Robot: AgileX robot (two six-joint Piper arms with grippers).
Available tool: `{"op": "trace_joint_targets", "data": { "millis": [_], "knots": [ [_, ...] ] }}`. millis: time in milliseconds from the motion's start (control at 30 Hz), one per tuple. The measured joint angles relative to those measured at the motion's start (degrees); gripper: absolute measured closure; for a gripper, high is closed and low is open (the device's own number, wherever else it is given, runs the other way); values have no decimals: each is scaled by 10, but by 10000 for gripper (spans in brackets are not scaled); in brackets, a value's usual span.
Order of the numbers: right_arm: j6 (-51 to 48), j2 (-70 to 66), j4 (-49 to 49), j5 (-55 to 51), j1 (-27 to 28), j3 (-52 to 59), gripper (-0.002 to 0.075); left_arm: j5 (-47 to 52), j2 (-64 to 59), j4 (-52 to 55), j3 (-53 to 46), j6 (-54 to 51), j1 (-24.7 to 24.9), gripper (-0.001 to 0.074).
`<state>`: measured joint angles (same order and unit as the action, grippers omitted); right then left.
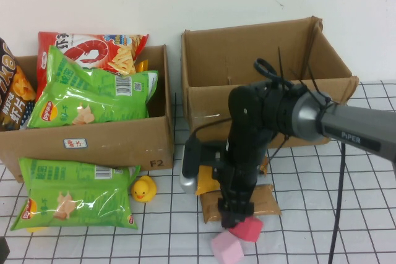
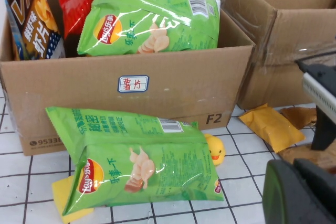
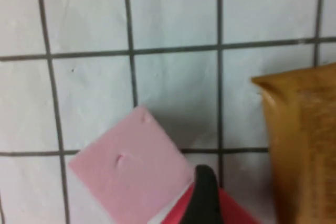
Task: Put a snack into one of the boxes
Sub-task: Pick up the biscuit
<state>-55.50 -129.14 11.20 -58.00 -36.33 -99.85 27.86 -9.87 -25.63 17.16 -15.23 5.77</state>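
Pink block [image 1: 227,248] lay nearest. Right gripper [image 1: 234,214], jaws released, hung over brown snack [image 1: 267,199], lengthwise left-right. Left gripper [image 2: 299,192], clenched, sat farther left.

I count two cardboard boxes [image 1: 124,143] [image 1: 260,100] on my table. I see two green chip bags [image 1: 93,94] [image 1: 74,193], one red chip bag [image 1: 99,51] and one dark chip bag [image 1: 12,91]. There are two brown snack packs [image 1: 263,199] [image 2: 270,127], one pink block, one red block and one yellow duck [image 1: 143,188].
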Motion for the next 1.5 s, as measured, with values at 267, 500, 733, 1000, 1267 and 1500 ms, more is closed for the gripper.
{"op": "trace_joint_targets", "data": {
  "millis": [267, 500, 733, 1000, 1267, 1500],
  "knots": [
    [3, -1, -14, -11, 0, -31, 181, 0, 0, 0, 0, 0, 0, 736],
    [10, -25, -32, 2, 0, -31, 181, 0, 0, 0, 0, 0, 0, 736],
    [25, -31, -63, 26, 0, -32, 181, 0, 0, 0, 0, 0, 0, 736],
    [17, -46, -56, 8, 0, -32, 181, 0, 0, -1, 0, 0, 0, 736],
    [5, -47, -50, 4, 0, -34, 242, 0, 0, -1, 0, -4, 0, 736],
    [5, -33, -27, -35, 0, -34, 262, 0, 0, -1, 0, -7, 0, 736]
  ]
}}
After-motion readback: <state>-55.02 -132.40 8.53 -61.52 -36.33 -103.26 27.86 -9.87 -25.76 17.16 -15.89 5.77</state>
